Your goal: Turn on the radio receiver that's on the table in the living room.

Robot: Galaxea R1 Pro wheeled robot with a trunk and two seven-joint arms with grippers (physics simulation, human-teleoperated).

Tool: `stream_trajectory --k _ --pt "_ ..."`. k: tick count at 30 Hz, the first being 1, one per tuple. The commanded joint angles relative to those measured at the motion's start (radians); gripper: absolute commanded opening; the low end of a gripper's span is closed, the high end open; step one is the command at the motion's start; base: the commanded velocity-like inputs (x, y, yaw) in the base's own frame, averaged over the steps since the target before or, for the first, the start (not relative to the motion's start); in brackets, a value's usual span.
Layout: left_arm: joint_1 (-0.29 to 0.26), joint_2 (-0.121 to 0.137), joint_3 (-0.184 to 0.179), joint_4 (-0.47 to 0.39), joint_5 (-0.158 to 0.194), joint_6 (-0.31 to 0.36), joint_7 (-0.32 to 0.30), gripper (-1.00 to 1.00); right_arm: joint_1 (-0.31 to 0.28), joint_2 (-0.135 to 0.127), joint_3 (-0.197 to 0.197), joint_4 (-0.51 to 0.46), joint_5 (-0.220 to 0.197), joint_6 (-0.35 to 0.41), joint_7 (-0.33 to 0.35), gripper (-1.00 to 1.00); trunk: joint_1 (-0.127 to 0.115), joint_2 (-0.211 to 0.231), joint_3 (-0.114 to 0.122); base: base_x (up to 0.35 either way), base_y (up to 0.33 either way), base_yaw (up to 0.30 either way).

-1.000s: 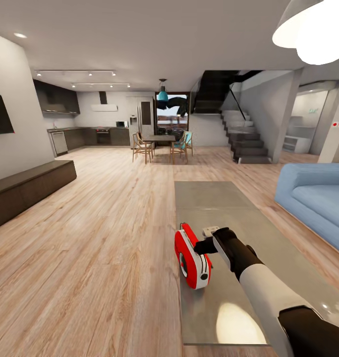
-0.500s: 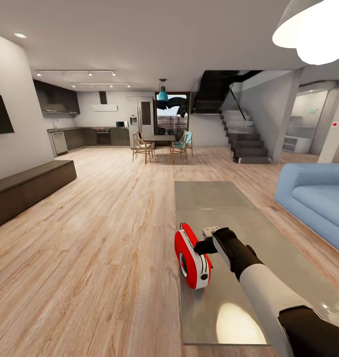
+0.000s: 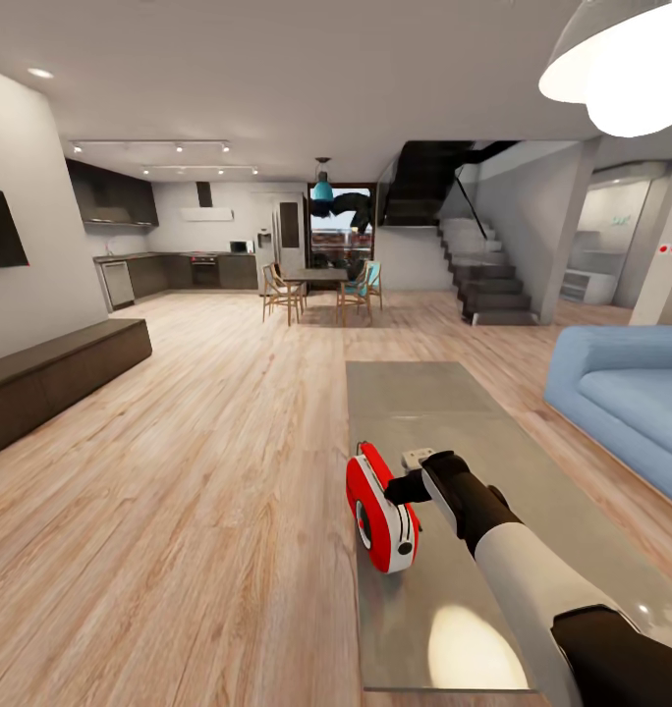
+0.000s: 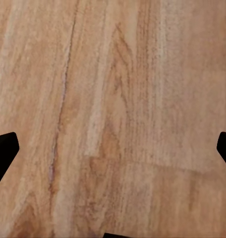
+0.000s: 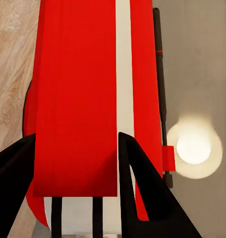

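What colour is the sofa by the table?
Light blue; the sofa shows best in the head view.

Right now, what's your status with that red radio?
Right gripper at radio receiver, fingers straddling it. Left gripper open above wood floor. Radio upright at coffee table edge. Nothing blocking.

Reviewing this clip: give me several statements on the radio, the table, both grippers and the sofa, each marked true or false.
1. The radio receiver stands on the table near its left edge. True.
2. The right gripper is at the radio's top. True; in the right wrist view one finger lies over the red casing.
3. The left gripper hangs over the table. False; it hangs open over the wood floor.
4. The sofa is left of the table. False; it is to the right.
5. The radio is blue. False; it is red with white trim.
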Motion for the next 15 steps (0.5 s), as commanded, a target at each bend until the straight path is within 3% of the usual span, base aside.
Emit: stream_trajectory --k 1,15 --pt "0.0 0.0 0.0 0.0 -0.001 0.0 0.0 1.0 0.0 0.0 0.0 0.0 -0.003 0.0 0.0 -1.0 -0.004 0.007 0.003 0.0 0.0 0.0" --pt "0.0 0.0 0.001 0.0 -0.001 -0.015 0.001 1.0 0.0 0.0 -0.001 0.0 -0.001 0.0 0.0 -1.0 -0.058 0.105 0.047 0.0 0.0 0.0"
